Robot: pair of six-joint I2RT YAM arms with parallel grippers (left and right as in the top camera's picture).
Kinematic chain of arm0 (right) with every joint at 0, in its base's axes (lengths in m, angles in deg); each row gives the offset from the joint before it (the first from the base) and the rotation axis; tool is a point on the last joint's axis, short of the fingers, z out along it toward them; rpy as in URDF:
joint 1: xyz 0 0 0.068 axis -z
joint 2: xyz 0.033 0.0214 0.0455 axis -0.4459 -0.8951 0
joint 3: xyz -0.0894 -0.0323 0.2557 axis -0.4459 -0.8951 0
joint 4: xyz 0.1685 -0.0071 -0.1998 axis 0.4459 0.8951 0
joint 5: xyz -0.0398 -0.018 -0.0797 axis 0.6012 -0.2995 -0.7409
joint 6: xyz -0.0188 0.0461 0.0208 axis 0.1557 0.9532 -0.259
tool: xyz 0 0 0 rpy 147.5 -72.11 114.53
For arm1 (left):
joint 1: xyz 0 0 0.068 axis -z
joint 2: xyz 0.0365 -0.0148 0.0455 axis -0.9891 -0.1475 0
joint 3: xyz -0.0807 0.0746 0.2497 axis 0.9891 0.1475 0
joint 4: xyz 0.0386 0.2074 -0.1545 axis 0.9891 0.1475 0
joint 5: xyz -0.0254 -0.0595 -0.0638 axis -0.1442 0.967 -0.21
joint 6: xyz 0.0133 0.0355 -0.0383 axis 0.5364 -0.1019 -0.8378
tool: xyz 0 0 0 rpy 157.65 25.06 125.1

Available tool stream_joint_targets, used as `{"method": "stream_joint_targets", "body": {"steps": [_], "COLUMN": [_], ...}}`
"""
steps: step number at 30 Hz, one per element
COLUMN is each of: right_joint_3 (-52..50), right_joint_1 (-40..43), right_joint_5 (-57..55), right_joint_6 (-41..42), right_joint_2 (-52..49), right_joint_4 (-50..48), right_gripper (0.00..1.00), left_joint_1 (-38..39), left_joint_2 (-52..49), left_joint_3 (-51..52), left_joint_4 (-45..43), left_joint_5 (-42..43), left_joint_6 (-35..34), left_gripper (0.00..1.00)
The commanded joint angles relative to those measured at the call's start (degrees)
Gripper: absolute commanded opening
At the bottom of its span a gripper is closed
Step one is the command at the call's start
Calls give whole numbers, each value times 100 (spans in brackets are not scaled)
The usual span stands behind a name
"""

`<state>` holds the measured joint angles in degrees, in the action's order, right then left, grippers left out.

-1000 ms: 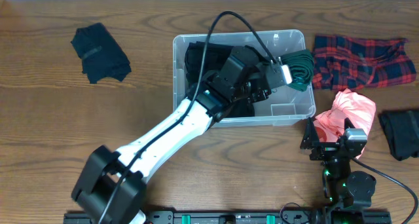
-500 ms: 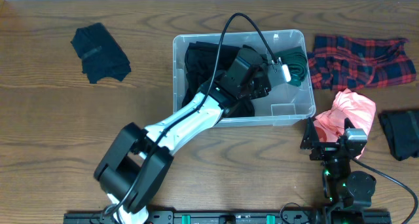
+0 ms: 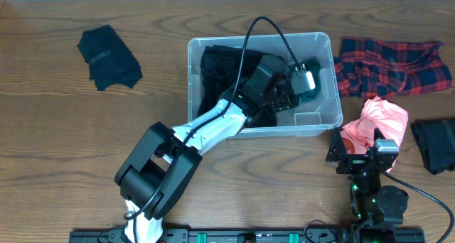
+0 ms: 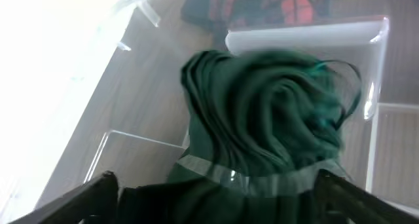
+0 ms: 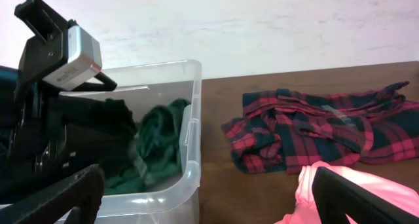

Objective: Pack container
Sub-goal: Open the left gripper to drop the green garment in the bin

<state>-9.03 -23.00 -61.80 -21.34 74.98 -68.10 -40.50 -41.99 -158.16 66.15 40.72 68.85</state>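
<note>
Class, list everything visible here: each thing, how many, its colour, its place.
tub: one, clear, table's middle
black clothes: one pile, black, inside tub, left
green garment: one, green, inside tub, right
black garment: one, black, left of tub
checked cloth: one, red and dark, right of tub
pink cloth: one, pink, beside checked cloth
dark cloth: one, black, right edge
table: one, brown wood
left claw: one, black, open, inside tub
right claw: one, black, open, beside pink cloth
</note>
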Motion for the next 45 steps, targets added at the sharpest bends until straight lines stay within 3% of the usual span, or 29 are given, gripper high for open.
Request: {"method": "stream_joint_targets", "body": {"steps": [1,12,14,15,17,18,19,22,29,35,41,45], "right_joint_3": [-13,-13,-13,-13,-13,-13,-13,-13,-13,-13,-13,-13], "right_joint_1": [-79,-79,-79,-79,-79,-79,-79,-79,-79,-79,-79,-79], "right_joint_5": [-15,-15,-15,-15,-15,-15,-15,-15,-15,-15,-15,-15], "right_joint_6": [44,44,44,44,44,44,44,44,44,44,44,44], "right_joint_2": [33,33,33,33,33,33,33,33,33,33,33,33], "right_joint_4": [15,15,15,15,15,15,15,15,15,15,15,15], "right_gripper": [99,99,99,99,99,99,99,99,99,99,99,99], "left_joint_1": [-37,-33,-17,-15,-15,-15,-15,-17,-223,-765,-1178,-1261], "left_joint_2": [61,1263,1504,1598,1768,1832,1904,2026,2347,2441,2439,2439], "left_joint_3": [-17,-17,-17,-17,-17,-17,-17,-17,-17,-17,-20,-20], "left_joint_4": [-13,485,798,935,1200,1307,1436,1659,2063,2706,2667,2426], "left_joint_5": [-33,-24,-4,-7,-4,-2,28,144,-498,-382,1161,1388], "left_joint_6": [-44,-1213,-1241,-1241,-1241,-1241,-1244,-1456,-3283,-4533,-4677,-4625], "left_gripper": [96,96,89,78,47,22,6,6,6,6,6,6]}}
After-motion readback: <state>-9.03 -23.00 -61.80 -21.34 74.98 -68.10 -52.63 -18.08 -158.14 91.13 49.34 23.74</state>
